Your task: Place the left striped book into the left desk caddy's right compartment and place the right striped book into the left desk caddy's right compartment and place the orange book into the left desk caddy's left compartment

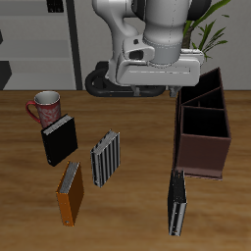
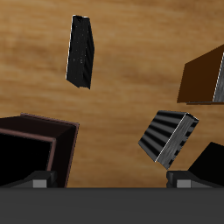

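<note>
Exterior view: the hand (image 1: 160, 86) hangs high above the bench (image 1: 127, 211), holding nothing; whether its fingers are spread I cannot tell. The right striped book lies before the desk caddy (image 1: 202, 137); the left striped book and orange book (image 1: 70, 192) lie apart from it.

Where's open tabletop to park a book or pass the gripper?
Widest bare patch: between the pale striped book and the desk caddy. Another runs along the front edge between the orange book and the dark striped book. Crowded: mug, black book, orange book cluster.
</note>
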